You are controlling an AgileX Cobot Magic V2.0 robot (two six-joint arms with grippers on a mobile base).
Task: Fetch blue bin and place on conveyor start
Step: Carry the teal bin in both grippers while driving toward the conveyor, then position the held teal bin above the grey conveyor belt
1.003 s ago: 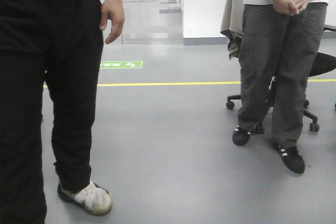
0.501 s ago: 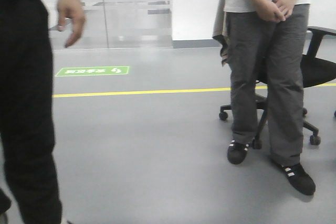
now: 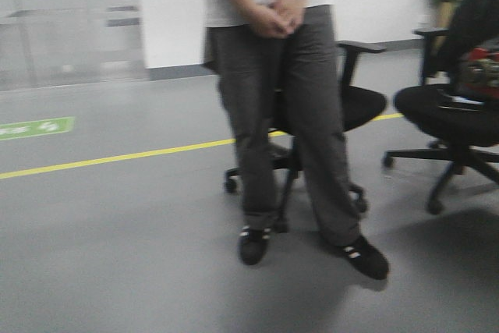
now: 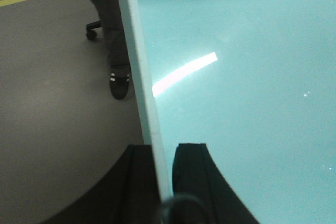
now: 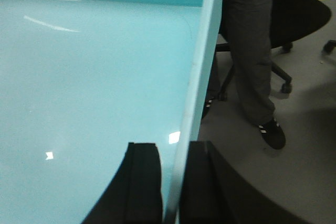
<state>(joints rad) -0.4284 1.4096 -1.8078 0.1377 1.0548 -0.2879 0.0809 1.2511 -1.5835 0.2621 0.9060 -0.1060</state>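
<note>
Front view: a person (image 3: 288,115) in grey trousers and a white shirt stands with hands clasped on the grey floor (image 3: 117,271), just in front of a black office chair (image 3: 362,107). A second black chair (image 3: 448,115) stands to the right with something red, too blurred to identify, on its seat. A yellow line (image 3: 117,159) crosses the floor, with a green floor marking (image 3: 35,127) beyond it at the left edge.

Left wrist view: the left claw (image 4: 164,153) is clamped narrowly on a side wall of the blue bin (image 4: 236,103), one black finger inside the tub and one outside. The bin's glossy turquoise interior fills the right of the frame. A shoe and a chair castor show on the floor past the wall.

Right wrist view: the right claw (image 5: 173,150) pinches another wall of the bin in the same way, one finger on either side of the rim. The person's legs and a chair stand beyond it.
</note>
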